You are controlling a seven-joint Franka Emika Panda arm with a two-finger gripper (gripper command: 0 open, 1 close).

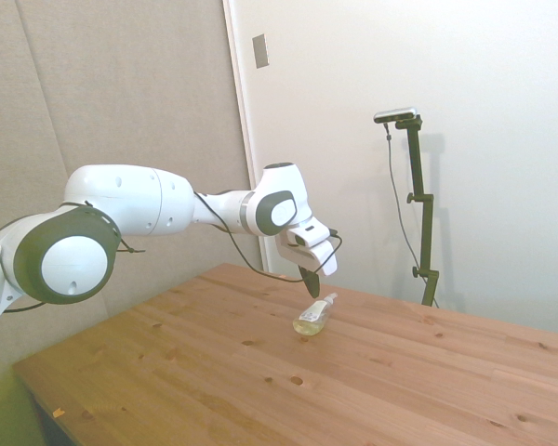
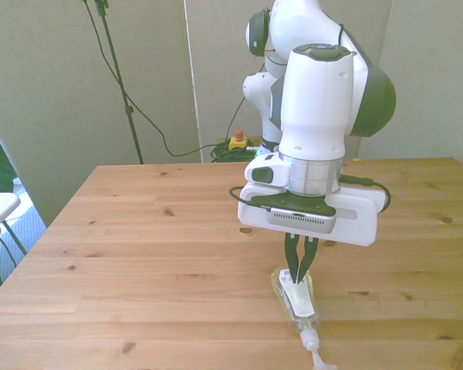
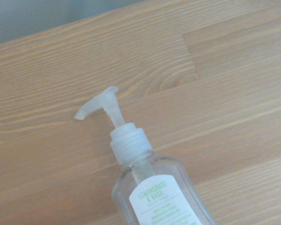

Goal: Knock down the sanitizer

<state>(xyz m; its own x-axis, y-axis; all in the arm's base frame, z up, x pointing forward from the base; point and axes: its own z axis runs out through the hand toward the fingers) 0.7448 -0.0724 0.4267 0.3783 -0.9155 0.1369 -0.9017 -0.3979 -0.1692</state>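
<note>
Already the job looked done, as far as we could judge. We saw the table [image 1: 214, 372] first, bare wood but for one small thing. Over it reached the arm [image 1: 149, 209], bent down at the wrist, with the claw [image 2: 300, 262] hanging low above the boards.

Under the claw lay the sanitizer [image 2: 294, 298], flat on its side, label up. In the front view its base pointed back toward the arm and its pump [image 2: 316, 358] pointed at the table's near edge. The wrist view showed the same: the bottle [image 3: 154, 187] lying across the grain, the clear pump head [image 3: 96, 105] resting just off the wood. In the side view the bottle [image 1: 313, 317] lay near the table's far edge, its yellowish liquid pooled along the low side.

We read the claw's two dark fingers as drawn together, tips nearly meeting, holding nothing. Those tips stood just over the bottle's base end; whether they touched it we could not tell from either view.

Nothing seemed left of the knocking itself. We judged only a lift clear of the bottle remained, taken straight up so the tips would not drag or roll it.
</note>
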